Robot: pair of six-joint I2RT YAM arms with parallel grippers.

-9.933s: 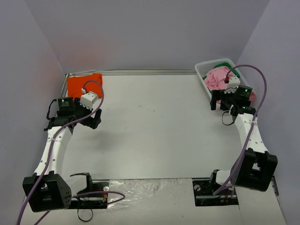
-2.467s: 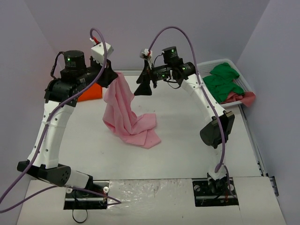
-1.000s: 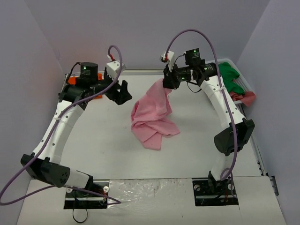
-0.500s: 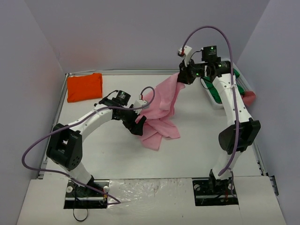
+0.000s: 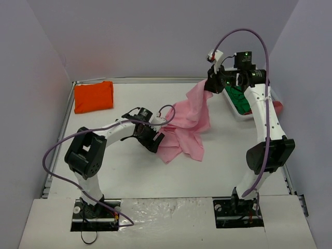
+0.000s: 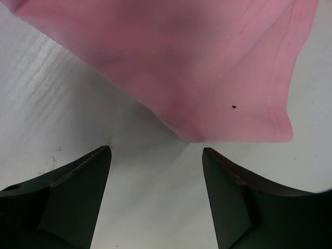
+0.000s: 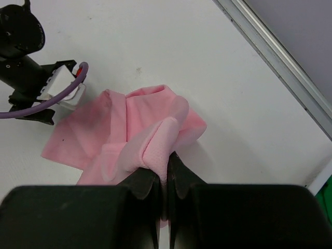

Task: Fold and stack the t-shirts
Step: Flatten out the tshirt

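While its top edge hangs pinched in the air, the pink t-shirt (image 5: 189,119) falls in a slanted sheet, and its lower part lies rumpled in loose folds on the tabletop (image 5: 129,176)

At the shirt's raised top, the right tool (image 5: 210,85) is clamped on a bunched fold of the pink cloth, with its two dark fingers pressed together and the fabric squeezed between them, as the right wrist view shows plainly

At the shirt's lower left edge, the left tool (image 5: 155,140) sits low over the tabletop with its fingers spread apart. In the left wrist view a hemmed corner of the shirt lies just ahead of the fingertips, and only bare white surface shows between them, so nothing is gripped there. A tiny dark speck marks the pink cloth near that corner

Well apart from the pink shirt, to its left and farther back, the orange t-shirt (image 5: 93,96) lies folded flat in a neat rectangle

Just to the right of the pink shirt's raised top, partly hidden by the right arm, stands the white basket (image 5: 232,110) with green cloth (image 5: 239,101) inside. A bit of reddish cloth (image 5: 277,107) hangs over the basket's side farthest from the pink shirt
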